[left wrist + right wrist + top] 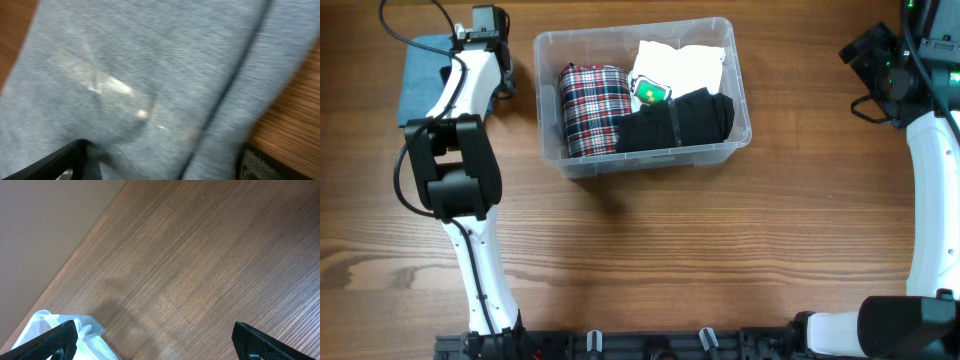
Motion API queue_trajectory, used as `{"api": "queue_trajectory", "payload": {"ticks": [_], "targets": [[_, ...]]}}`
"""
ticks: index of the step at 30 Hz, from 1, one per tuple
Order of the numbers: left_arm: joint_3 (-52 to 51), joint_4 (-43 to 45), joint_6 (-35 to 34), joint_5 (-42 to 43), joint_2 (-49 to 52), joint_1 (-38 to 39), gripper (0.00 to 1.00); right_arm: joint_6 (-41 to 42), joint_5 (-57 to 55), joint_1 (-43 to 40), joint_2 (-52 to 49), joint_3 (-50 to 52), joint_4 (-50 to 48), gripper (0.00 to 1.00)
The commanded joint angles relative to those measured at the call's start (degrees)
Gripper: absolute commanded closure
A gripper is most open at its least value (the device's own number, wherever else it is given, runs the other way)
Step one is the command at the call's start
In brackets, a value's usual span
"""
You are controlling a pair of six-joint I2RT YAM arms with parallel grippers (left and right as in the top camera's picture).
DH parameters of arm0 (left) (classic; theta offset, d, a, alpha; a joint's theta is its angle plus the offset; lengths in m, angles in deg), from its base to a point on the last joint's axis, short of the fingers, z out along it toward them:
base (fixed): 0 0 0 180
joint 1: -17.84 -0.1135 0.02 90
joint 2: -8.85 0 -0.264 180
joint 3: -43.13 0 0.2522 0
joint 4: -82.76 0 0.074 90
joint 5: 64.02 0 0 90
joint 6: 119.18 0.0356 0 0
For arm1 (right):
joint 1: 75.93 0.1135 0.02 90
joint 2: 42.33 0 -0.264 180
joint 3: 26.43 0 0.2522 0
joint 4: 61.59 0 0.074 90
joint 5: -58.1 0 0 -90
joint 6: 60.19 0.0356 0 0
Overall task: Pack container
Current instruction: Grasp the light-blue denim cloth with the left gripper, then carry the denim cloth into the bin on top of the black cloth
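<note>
Wooden table [720, 250] fills your view. At upper left, your left gripper [162, 166] sits over a folded blue cloth [418, 75], jaws spread wide, not clamped. Upper centre, the container [650, 158] holds a plaid garment [592, 108], a white garment [685, 65] and a black garment [678, 120]. Far right, your right gripper [155, 342] gapes wide, holding nothing.

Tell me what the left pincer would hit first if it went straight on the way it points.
The blue cloth: it fills the wrist view straight ahead of the left pincer, probably very close, though depth is unclear.
</note>
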Motion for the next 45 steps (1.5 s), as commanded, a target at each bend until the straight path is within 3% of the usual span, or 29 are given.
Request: {"api": "queue_trajectory", "payload": {"ticks": [1, 5, 8, 9, 10, 11, 12, 18, 25, 34, 41, 44, 45], "targets": [[-0.83, -1.25, -0.28, -4.74, 3.98, -1.55, 0.12, 0.85, -0.98, 0.28, -0.11, 0.17, -0.15, 0.00], [-0.83, -1.05, -0.26, -4.74, 4.96, -1.60, 0.19, 0.85, -0.98, 0.31, -0.11, 0.17, -0.15, 0.00], [-0.83, -1.60, 1.22, -4.76, 7.04, -1.60, 0.32, 0.87, -0.98, 0.28, -0.09, 0.17, -0.15, 0.00], [-0.83, -2.99, 1.18, -4.72, 7.61, -1.60, 0.61, 0.87, -0.98, 0.31, -0.11, 0.17, -0.13, 0.00], [-0.83, -3.74, 1.16, -4.52, 7.69, -1.60, 0.80, 0.90, -0.98, 0.31, -0.11, 0.17, -0.13, 0.00], [-0.83, -4.35, 1.16, -4.52, 7.69, -1.60, 0.93, 0.87, -0.98, 0.28, -0.11, 0.20, -0.15, 0.00], [-0.81, -4.83, 1.18, -4.57, 7.67, -1.60, 0.96, 0.87, -0.98, 0.31, -0.11, 0.17, -0.15, 0.00], [-0.70, -10.29, 0.17, -2.56, 2.47, -1.60, 0.96, 0.90, -0.98, 0.28, -0.11, 0.17, -0.15, 0.00], [-0.70, -16.90, -0.76, 3.28, -14.91, -1.49, 0.96, 0.87, -0.98, 0.31, -0.11, 0.17, -0.13, 0.00], [-0.70, -24.70, -0.83, 24.22, -37.59, -1.46, 0.96, 0.90, -0.98, 0.31, -0.11, 0.17, -0.13, 0.00], [-0.70, -25.35, -7.82, 30.18, -49.83, 0.74, 0.96, 0.87, -0.98, 0.31, -0.11, 0.20, -0.15, 0.00], [-0.70, -24.90, -13.53, 30.86, -51.06, 4.09, 0.96, 0.87, -0.98, 0.28, -0.11, 0.17, -0.13, 0.00], [-0.70, -24.92, -18.99, 30.88, -50.51, 8.15, 0.96, 0.87, -0.98, 0.28, -0.11, 0.20, -0.13, 0.00]]}}
